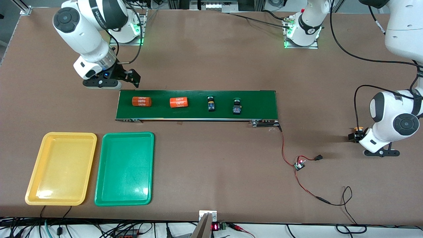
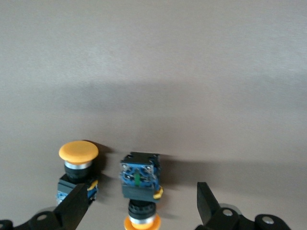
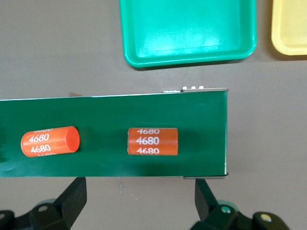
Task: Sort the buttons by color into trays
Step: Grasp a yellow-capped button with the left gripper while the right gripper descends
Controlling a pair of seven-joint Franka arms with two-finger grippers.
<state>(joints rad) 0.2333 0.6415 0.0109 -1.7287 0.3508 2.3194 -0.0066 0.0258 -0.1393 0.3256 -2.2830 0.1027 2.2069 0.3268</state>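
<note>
Both claws open, empty. Left claw (image 2: 139, 211) low over two yellow buttons (image 2: 78, 167) on the bench at the left arm's end; right claw (image 3: 139, 201) by the belt (image 1: 257, 99). Two green buttons (image 1: 211, 103) on belt; trays (image 1: 125, 168) bare. Risk: the yellow pair sit close, so the fingers (image 2: 74, 206) could knock one aside; cylinders (image 3: 152, 141) are decoys.

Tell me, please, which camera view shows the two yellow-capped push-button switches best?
The left wrist view: both yellow-capped push-button switches lie on their sides, caps pointing opposite ways. The front view shows only a sliver beside the left arm; the right wrist view shows neither.
</note>
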